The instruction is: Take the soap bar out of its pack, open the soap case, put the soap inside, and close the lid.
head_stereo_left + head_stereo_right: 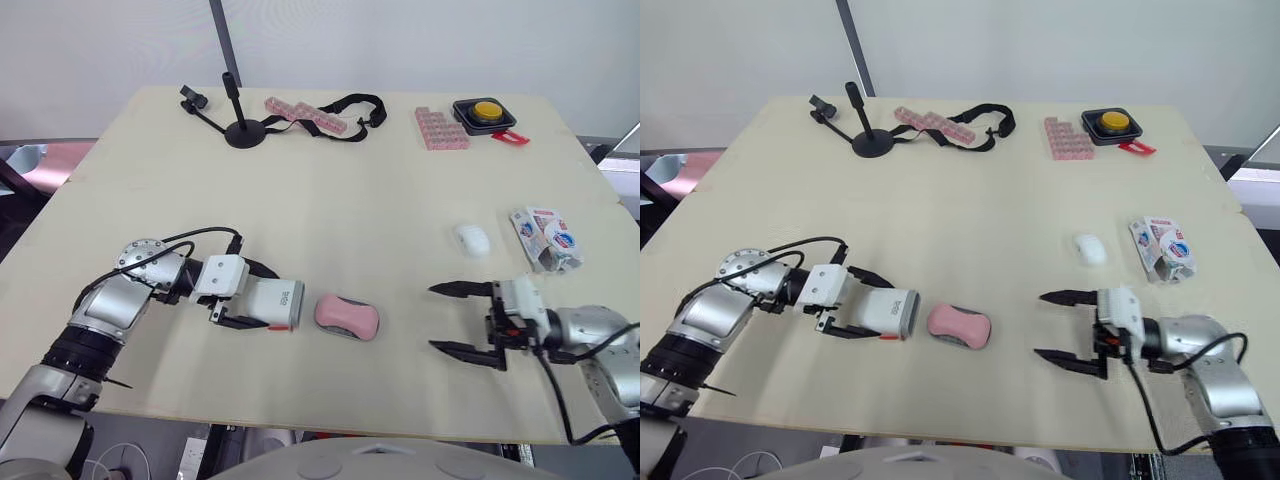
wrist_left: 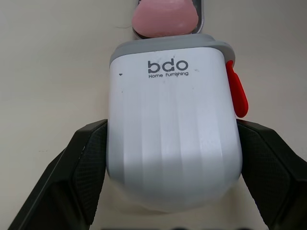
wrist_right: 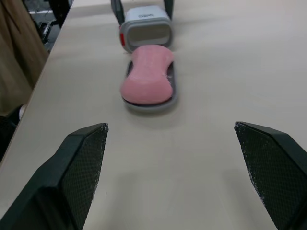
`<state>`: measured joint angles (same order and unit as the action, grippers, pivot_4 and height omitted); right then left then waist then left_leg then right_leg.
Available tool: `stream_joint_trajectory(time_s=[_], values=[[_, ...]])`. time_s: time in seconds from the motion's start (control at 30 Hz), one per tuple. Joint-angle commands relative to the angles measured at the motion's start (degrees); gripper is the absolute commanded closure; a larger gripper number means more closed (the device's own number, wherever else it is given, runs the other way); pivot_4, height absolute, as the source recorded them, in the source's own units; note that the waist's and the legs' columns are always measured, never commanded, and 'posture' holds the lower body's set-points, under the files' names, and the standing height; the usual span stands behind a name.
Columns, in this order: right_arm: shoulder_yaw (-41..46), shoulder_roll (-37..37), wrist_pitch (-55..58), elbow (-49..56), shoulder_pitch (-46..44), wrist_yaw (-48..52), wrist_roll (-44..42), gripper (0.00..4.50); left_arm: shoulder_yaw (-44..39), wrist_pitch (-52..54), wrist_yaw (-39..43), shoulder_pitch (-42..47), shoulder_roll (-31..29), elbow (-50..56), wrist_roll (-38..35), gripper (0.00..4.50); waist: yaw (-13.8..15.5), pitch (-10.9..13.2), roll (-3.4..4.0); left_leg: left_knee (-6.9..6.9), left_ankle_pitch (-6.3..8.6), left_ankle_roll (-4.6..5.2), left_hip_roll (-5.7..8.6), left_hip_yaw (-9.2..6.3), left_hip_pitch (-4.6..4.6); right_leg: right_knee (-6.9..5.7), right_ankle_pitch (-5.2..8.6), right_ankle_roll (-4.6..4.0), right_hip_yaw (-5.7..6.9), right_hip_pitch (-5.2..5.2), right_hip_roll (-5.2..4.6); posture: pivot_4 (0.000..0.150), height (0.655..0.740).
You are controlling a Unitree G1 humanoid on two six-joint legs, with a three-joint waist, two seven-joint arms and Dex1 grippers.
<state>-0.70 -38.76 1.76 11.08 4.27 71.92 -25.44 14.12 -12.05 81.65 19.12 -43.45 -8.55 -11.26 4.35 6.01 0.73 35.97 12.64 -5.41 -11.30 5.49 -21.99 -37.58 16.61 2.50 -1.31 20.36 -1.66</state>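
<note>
Closing the case: cover (image 2: 172,120) faces the loaded tray (image 3: 174,91)
Left gripper (image 1: 250,296) jaws clamp the cover; keep it square to the tray. Right gripper (image 1: 440,318) jaws wide, empty.

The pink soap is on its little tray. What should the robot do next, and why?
Probably ease the open right gripper toward the grey tray and nudge it into the white case. The pink soap already lies on it, in line with the case's mouth, and the left gripper holds the case.
</note>
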Motion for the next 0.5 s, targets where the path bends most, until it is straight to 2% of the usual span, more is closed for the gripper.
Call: stream_joint_trajectory(time_s=[0.03, 0.3, 0.5], values=[[-3.40, -0.98, 7.82, 7.13, -3.13, -5.20, 2.38, 0.00, -1.46, -0.64, 0.04, 0.73, -0.55, 0.17, -0.33, 1.03, 0.10, 0.00, 0.00, 0.00, -0.08, -0.15, 0.00, 0.00, 0.01, 0.00, 0.00, 0.00, -0.01, -0.01, 0.00, 0.150, 0.7385], [-12.96, 0.19, 18.68, 14.33, -8.94, -12.70, 8.95, 0.00, -1.35, 0.45, 0.33, 0.55, -0.13, 1.41, -1.45, 1.03, 0.19, 0.00, 0.00, -0.03, -0.09, -0.19, 0.02, 0.00, -0.04, 0.05, 0.00, 0.01, 0.00, 0.00, 0.00, 0.150, 0.7385], [-18.01, 1.59, 24.68, 15.25, -12.99, -16.62, 12.48, 0.00, -0.76, 0.03, 1.01, 1.23, 0.26, 0.69, -1.12, 1.03, 0.15, 0.00, 0.00, -0.04, -0.10, -0.24, 0.01, 0.00, -0.01, 0.03, -0.01, 0.01, -0.02, 0.00, 0.02, 0.150, 0.7385]])
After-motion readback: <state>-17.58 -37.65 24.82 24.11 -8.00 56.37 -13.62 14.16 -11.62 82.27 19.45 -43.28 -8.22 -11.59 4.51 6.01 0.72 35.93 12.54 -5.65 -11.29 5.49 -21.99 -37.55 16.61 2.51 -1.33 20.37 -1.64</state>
